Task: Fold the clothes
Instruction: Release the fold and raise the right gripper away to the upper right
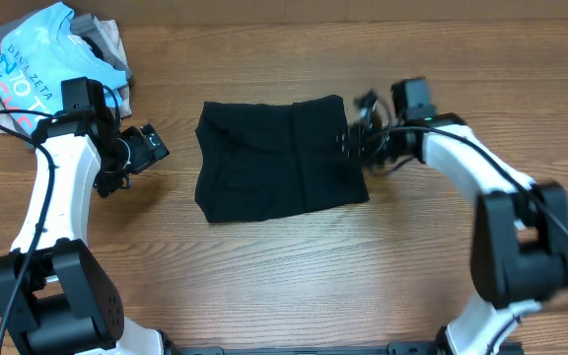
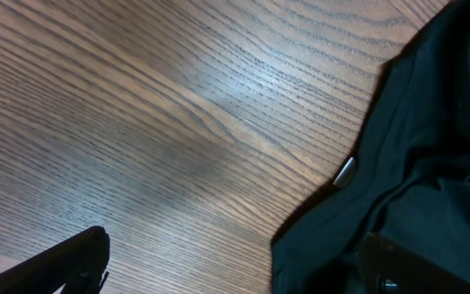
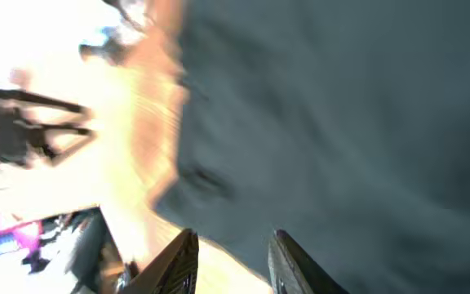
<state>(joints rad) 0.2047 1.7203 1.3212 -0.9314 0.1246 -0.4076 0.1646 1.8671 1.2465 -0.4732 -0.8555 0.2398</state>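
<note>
The clothes [image 1: 279, 158] are one black garment lying folded into a rough rectangle at the middle of the table. My left gripper [image 1: 151, 146] stands wide open just left of it. In the left wrist view one finger [image 2: 64, 261] is over bare wood and the other [image 2: 414, 269] over the garment's edge [image 2: 414, 155], near a small white label [image 2: 345, 171]. My right gripper [image 1: 358, 133] is at the garment's right edge. The blurred right wrist view shows its jaws [image 3: 235, 253] apart, nothing between them, with the black fabric [image 3: 341, 122] just beyond the tips.
A pile of other garments sits at the back left corner: a light blue tee [image 1: 37, 54] with lettering on top of grey and beige ones [image 1: 106, 39]. The wooden table [image 1: 294, 266] stretches in front of the black garment.
</note>
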